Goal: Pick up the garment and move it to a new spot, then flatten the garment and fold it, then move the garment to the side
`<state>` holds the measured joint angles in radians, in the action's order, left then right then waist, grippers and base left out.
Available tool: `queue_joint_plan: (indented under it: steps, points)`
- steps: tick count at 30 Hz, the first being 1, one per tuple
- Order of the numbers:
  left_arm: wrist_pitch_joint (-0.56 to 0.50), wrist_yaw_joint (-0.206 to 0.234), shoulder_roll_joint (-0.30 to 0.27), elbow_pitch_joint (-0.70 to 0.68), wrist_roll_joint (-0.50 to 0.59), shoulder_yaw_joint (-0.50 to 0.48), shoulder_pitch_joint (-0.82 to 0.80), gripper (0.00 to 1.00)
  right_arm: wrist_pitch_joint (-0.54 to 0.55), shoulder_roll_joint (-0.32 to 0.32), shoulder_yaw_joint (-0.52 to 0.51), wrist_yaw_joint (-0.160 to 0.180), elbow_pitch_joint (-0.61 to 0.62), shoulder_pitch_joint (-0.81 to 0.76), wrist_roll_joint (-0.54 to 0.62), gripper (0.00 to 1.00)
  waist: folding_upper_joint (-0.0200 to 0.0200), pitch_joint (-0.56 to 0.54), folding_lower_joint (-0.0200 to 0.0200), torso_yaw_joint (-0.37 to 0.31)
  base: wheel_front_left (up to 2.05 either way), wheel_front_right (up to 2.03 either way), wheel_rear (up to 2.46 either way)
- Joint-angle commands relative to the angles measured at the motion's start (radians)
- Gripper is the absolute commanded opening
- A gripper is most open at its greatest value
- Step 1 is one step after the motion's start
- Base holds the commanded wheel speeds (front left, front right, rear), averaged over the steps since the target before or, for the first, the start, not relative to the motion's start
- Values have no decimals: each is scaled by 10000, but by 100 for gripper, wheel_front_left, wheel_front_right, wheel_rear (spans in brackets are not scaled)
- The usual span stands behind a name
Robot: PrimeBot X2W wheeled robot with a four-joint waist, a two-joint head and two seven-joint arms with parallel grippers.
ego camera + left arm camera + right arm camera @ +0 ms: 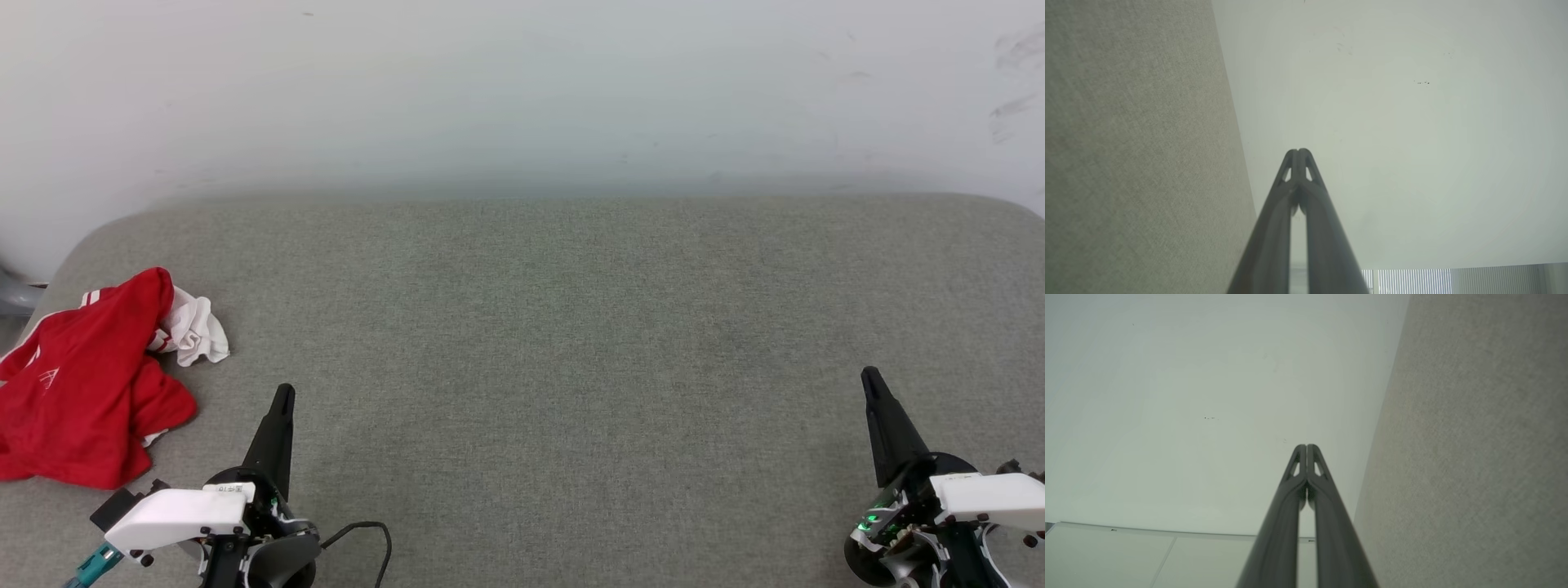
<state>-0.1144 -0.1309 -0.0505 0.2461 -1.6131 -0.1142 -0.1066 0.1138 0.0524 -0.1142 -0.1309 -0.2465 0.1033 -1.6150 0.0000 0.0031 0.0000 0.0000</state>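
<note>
at the far left edge of the grey fabric-covered surface (571,351), the crumpled bright red jersey shirt with white sleeves (82,392) lies in a heap.
left gripper (283,394) and right gripper (870,376) sit empty with fingers pressed together, the left one nearer; the shirt looks light and limp, so pinching a raised red fold should lift it.

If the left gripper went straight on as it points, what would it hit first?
Likely the pale wall, depth unclear: the left gripper points along the grey fabric surface, missing the crumpled red-and-white shirt.
</note>
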Motion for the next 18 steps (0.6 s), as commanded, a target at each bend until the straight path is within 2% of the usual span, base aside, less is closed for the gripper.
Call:
queue_joint_plan:
  steps: [1,18]
  points:
    - [-23,-24,25,-12,0,-24,-58,0,13,-33,-6,3,-12,124,57,0,0,0,0,0,0,0,0]
    - [-23,-23,25,-12,0,-23,-58,0,9,-34,-2,3,-12,124,53,0,0,0,0,0,0,0,0]
